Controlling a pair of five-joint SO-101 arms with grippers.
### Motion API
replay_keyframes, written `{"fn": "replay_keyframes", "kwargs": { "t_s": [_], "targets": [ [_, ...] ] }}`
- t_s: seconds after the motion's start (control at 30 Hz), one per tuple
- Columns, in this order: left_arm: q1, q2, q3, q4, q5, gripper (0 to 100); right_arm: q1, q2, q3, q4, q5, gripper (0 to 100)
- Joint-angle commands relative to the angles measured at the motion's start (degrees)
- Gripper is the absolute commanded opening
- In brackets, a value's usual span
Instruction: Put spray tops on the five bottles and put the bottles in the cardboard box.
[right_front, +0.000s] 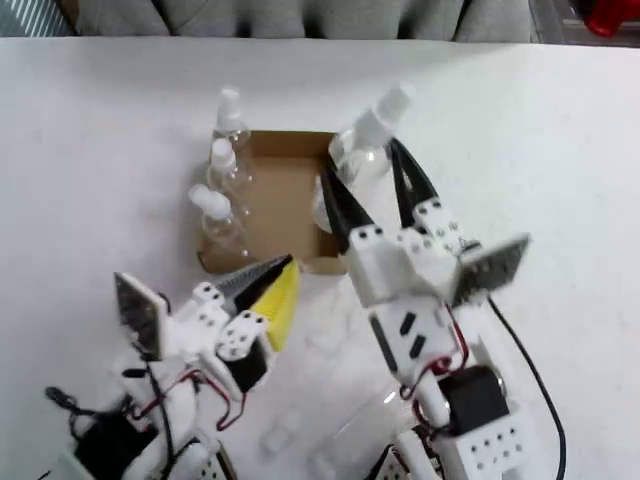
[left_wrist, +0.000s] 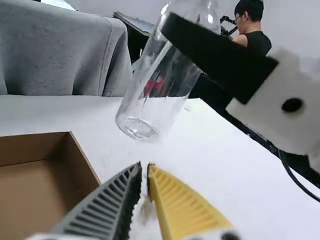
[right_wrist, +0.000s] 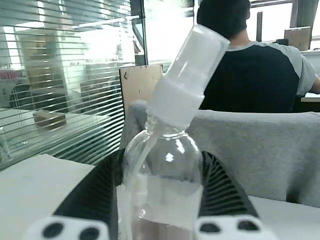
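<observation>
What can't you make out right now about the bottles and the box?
- High view: whether the three bottles stand inside the cardboard box or just outside its wall; too blurred.
- High view: a pale shape at the box's opposite wall, partly behind the right gripper; possibly another bottle.
- Right wrist view: the held bottle has its base cut off by the picture's edge.

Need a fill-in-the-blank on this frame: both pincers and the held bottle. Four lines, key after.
1. The right pincer is shut on a clear ____.
2. That bottle wears a white ____.
3. The left pincer has a grey finger and a ____ one.
4. The left pincer is ____, with nothing in it.

Missing words: bottle; spray top; yellow; shut.
</observation>
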Motion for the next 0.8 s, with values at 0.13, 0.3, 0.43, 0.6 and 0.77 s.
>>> {"fn": "replay_keyframes", "kwargs": {
  "t_s": [0.13, 0.3, 0.43, 0.6, 0.77],
  "targets": [
    [1.1, 0.3, 12.4, -20.5, -0.6, 2, -0.6, 10.3, -9.6, -1.8, -0.7, 1.5],
    [1.2, 0.3, 14.6, -21.1, -4.0, 2, -4.5, 15.3, -12.2, -1.8, -0.7, 1.5],
    [1.2, 0.3, 15.3, -21.2, -4.8, 2, -8.7, 17.3, -12.7, -1.4, -0.7, 1.5],
    [0.7, 0.3, 15.3, -22.8, -4.7, 2, -11.6, 17.8, -11.8, -0.5, -0.7, 1.5],
    [0.7, 0.3, 16.2, -22.8, -4.9, 2, -11.7, 16.0, -10.9, 5.4, -0.7, 1.5]
  ]
}}
